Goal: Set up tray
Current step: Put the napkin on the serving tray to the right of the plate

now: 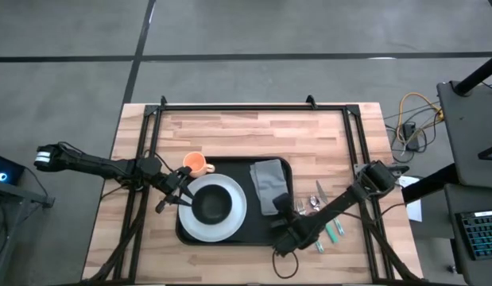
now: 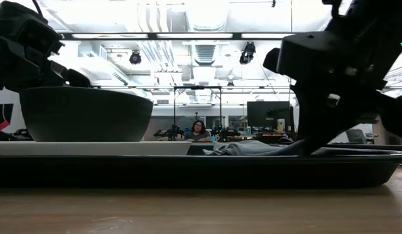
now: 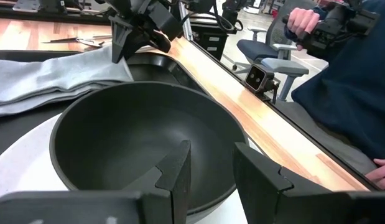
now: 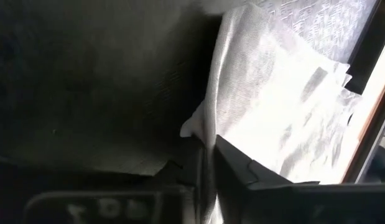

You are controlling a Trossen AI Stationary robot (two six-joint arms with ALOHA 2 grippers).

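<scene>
Black tray (image 1: 230, 232) sits mid-table near the front edge, carrying a white plate (image 1: 236, 213) with a dark bowl (image 1: 211, 205) on it and a grey napkin (image 1: 269, 184) on its right side. Left gripper (image 3: 211, 171) is at the bowl's left rim, fingers straddling the wall with a gap. Right gripper (image 4: 208, 165) is pressed together, pinching the napkin's near corner. Orange cup (image 1: 196, 164) on the tray's back-left corner; cutlery (image 1: 321, 202) to the right.

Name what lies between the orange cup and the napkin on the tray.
High view: only bare black tray separates cup from napkin; the plate sits nearer.
</scene>
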